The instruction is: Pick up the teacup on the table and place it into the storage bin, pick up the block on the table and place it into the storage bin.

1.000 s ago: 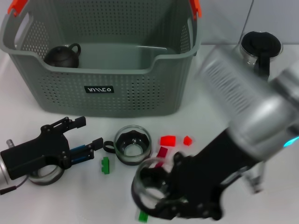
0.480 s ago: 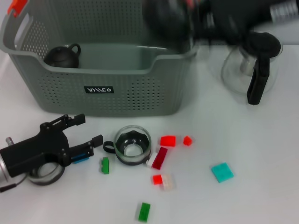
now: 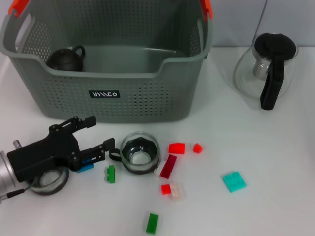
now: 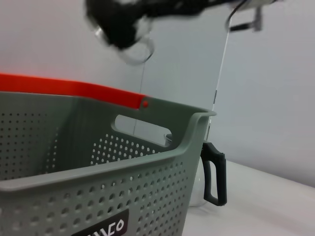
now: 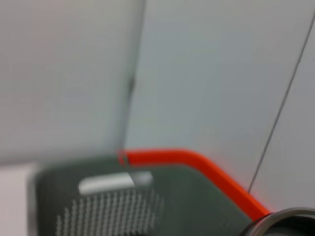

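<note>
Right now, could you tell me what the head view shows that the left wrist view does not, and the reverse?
Only the head view shows the left gripper, open, held above the white table, the clear glass teacup, scattered coloured blocks such as the teal square one, and a dark teapot inside the bin. Only the left wrist view shows the blurred right gripper high above. Both show the grey perforated storage bin and the black-handled glass pitcher.
</note>
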Controlling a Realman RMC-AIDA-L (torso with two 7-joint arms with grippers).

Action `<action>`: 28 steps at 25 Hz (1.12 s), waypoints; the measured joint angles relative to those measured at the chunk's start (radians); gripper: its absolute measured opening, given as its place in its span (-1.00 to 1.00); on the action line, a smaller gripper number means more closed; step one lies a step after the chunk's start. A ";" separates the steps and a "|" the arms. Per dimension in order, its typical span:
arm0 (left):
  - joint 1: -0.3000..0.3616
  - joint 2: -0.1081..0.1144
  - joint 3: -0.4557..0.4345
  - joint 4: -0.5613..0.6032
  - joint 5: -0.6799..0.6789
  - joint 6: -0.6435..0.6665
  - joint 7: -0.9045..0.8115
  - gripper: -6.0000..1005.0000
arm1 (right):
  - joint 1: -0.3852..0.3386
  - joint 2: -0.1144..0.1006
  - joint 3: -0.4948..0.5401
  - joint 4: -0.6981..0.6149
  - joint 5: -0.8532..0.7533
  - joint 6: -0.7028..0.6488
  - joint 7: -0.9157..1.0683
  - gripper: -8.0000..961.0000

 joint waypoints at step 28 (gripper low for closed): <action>-0.002 -0.011 0.000 -0.002 -0.009 -0.004 0.009 0.65 | 0.117 0.052 -0.302 0.317 -0.034 0.406 -0.075 -0.61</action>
